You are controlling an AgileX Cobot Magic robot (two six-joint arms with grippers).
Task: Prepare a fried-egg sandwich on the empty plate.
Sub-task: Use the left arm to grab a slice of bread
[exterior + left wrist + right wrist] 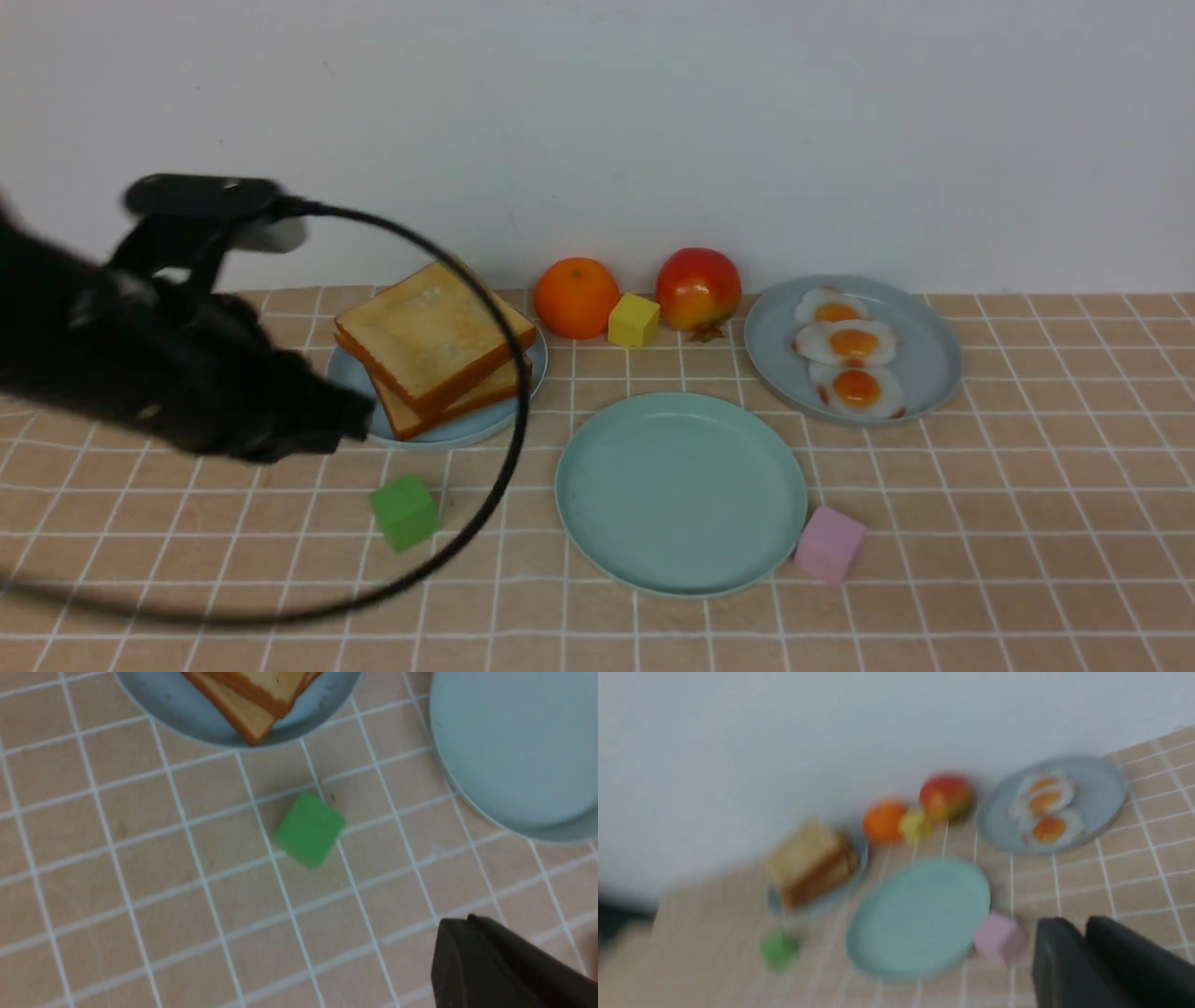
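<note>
1. Left gripper (462,942): pressed together, empty, near the 2 toast slices (434,350); approaching so, it could shove the stack instead of gripping.
2. Its cable (509,373) loops across the toast; a snag could tip it.
3. Empty plate (681,495): centre, bare.
4. Right gripper (1087,952): blurred; its state cannot be told.

Plates (681,495) 3; fried eggs (853,343) 3; cubes (404,511) 3; fruits (576,297) 2; toast slices (431,331) at least 2
</note>
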